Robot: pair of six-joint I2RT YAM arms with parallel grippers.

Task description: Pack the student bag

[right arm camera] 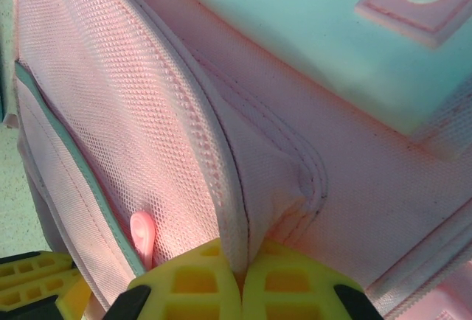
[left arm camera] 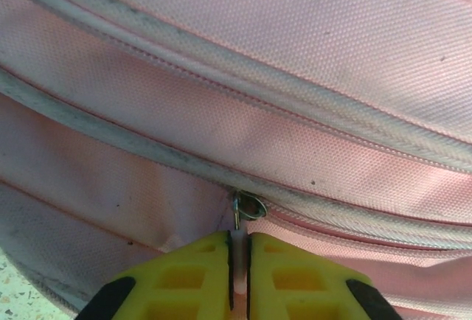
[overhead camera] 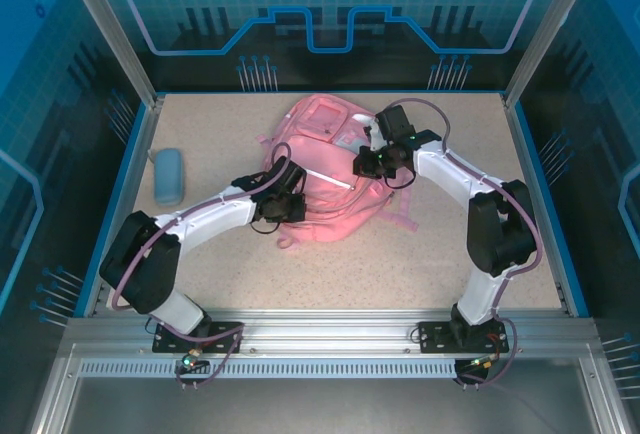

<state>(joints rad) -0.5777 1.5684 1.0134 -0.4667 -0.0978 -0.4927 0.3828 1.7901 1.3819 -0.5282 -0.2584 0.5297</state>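
Top external: both arms bend inward over the table. The left fingers and right fingers rest on the student bag, which lies between them.
Left wrist: the fingers are closing on a zipper pull, with bag fabric ahead.
Right wrist: the fingers pinch a seam fold of the bag.

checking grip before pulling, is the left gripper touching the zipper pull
Touching. Left wrist view: the left gripper has its jaws closing on the zipper pull.
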